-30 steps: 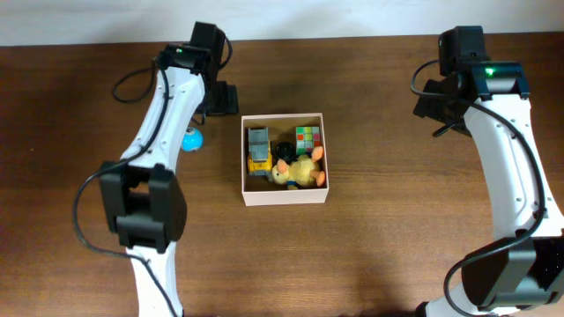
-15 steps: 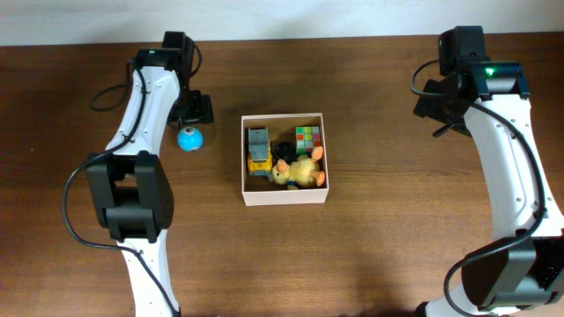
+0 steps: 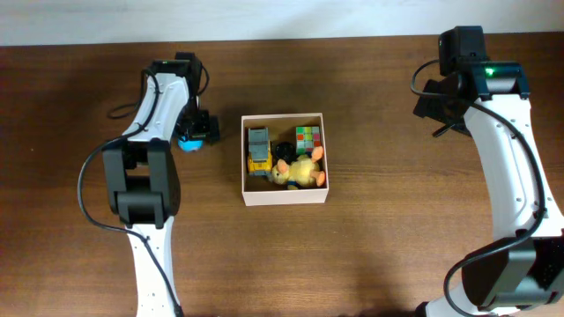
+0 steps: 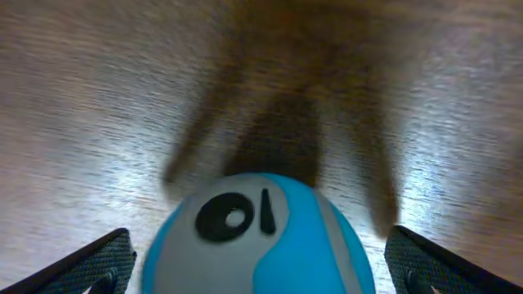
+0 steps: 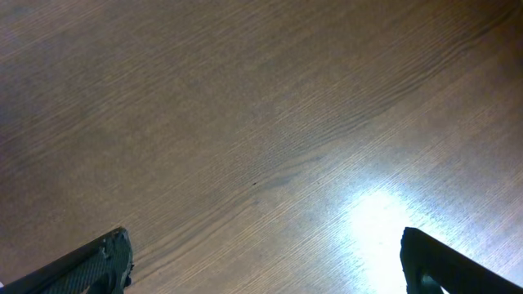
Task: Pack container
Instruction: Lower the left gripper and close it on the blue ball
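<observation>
Left hand (image 4: 261,265) straddles blue ball (image 4: 257,233) — lower half cut off.

Table (image 3: 379,264): dark brown wood, grain running left to right, filling nearly the whole overhead frame.
Table sheen: bright glare at lower right of right wrist view (streaky and blurred in left wrist view).
Backdrop (image 3: 282,18): pale band along top edge.

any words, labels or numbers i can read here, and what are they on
No readable text in any view.
blue ball: a black ring-and-bar mark, not clearly letters.
toys in the container: too small to tell whether they carry any print.
</observation>
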You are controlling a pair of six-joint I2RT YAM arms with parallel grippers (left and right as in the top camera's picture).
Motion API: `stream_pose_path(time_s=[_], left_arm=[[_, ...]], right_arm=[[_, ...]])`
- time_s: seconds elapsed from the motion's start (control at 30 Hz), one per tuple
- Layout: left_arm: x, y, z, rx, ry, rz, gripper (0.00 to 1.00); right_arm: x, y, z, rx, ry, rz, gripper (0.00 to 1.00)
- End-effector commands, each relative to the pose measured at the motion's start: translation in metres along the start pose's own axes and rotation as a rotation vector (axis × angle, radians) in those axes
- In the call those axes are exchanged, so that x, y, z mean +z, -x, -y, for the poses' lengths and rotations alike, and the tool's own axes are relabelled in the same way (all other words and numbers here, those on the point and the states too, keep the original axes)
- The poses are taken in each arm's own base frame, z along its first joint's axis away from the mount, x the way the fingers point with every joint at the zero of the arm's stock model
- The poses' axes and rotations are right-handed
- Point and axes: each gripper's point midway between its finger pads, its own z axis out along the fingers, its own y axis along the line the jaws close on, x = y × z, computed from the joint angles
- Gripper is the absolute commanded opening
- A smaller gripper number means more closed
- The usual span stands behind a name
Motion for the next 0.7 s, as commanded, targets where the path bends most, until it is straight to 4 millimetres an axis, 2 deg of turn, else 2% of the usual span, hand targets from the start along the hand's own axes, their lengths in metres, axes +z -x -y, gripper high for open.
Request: stream_pose_path(time_s=[0.0, 0.13, 0.17, 0.2, 0.27, 0.47, 0.6, 0.67], left_arm=[[0.005, -0.001, 0.003, 0.017, -0.014, -0.015, 0.98], [0.005, 0.0, 0.003, 0.017, -0.015, -0.011, 0.89], [0.005, 0.0, 0.003, 0.017, -0.015, -0.011, 0.8], [0.005, 0.001, 0.003, 0.016, -0.016, -0.008, 0.76], [0.005, 0.003, 0.004, 0.015, -0.017, 0.001, 0.73], [0.005, 0.009, 0.005, 0.013, -0.022, 0.026, 0.72], [0.004, 0.013, 0.006, 0.011, -0.026, 0.041, 0.54], [0.004, 0.013, 0.006, 0.011, -0.026, 0.041, 0.51]], right_arm=[[0.002, 0.0, 0.002, 0.014, -0.009, -0.002, 0.99], [0.002, 0.0, 0.002, 0.014, -0.009, -0.002, 0.99], [0.002, 0.0, 0.002, 0.014, -0.009, -0.002, 0.99], [0.002, 0.0, 0.002, 0.014, -0.009, -0.002, 0.99], [0.002, 0.0, 0.002, 0.014, -0.009, -0.002, 0.99], [0.002, 0.0, 0.002, 0.014, -0.009, -0.002, 0.99], [0.002, 0.0, 0.002, 0.014, -0.009, -0.002, 0.99], [0.002, 0.0, 0.002, 0.015, -0.009, -0.002, 0.99]])
